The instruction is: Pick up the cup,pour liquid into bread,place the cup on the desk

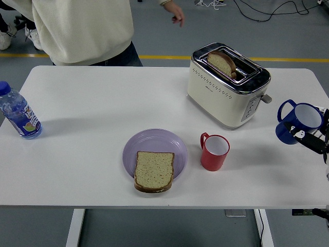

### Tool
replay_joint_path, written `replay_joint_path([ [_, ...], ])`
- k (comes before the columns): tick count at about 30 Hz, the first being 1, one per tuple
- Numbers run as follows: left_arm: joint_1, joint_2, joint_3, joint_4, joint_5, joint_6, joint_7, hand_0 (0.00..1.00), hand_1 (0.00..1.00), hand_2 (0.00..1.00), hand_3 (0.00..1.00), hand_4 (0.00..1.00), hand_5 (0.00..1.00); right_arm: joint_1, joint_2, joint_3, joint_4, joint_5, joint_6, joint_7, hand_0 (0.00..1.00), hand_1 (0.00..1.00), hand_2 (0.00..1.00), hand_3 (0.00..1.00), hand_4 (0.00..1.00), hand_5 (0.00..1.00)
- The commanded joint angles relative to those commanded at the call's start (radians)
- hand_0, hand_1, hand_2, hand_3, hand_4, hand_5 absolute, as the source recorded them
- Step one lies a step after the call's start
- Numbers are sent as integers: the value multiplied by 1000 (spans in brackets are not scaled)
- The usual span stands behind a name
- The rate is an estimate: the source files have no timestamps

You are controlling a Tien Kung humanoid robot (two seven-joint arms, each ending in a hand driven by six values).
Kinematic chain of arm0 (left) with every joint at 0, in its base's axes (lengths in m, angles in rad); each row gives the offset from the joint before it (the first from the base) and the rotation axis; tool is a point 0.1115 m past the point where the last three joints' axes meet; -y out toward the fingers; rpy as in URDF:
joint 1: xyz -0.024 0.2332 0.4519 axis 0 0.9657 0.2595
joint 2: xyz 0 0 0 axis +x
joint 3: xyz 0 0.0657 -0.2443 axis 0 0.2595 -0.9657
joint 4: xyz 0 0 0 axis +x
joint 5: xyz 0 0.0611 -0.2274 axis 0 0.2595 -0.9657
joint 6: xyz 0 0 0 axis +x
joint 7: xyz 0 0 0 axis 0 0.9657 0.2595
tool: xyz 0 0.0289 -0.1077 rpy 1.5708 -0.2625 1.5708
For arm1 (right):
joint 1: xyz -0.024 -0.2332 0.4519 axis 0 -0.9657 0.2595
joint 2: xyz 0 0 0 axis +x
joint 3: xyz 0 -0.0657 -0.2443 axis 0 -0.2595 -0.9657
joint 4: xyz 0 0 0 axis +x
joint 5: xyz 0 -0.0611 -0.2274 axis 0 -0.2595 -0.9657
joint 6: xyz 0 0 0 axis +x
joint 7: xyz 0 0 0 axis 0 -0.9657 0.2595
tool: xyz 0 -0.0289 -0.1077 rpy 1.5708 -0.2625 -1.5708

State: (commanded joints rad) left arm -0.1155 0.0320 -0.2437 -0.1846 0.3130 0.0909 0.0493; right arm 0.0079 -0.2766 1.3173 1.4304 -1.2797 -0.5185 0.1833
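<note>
Head view:
Blue cup [299, 121]: right of the toaster [227, 85], near the tabletop [103, 103] right edge.
Right hand [312, 138]: fingers grasping the blue cup (mostly cropped).
Bread [153, 170]: on purple plate [154, 144], front-left of toaster.
Red cup [214, 152]: before toaster.

Toaster [226, 87] holding slice, red mug [215, 152] beside purple plate [149, 143], water bottle [18, 114] far left — person [82, 28] behind table [92, 98].

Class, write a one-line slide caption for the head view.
Right hand holds a blue cup at the table's right edge, beside a toaster, a red cup and bread on a purple plate.
</note>
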Motion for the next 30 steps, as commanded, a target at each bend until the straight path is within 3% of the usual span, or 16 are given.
replay_joint_path([
  [30,-4,-1,-1,-1,-2,0,-1,645,660,682,568,389,998,31,64,-114,-316,5,-47,202,422,295,416,467,704,2],
])
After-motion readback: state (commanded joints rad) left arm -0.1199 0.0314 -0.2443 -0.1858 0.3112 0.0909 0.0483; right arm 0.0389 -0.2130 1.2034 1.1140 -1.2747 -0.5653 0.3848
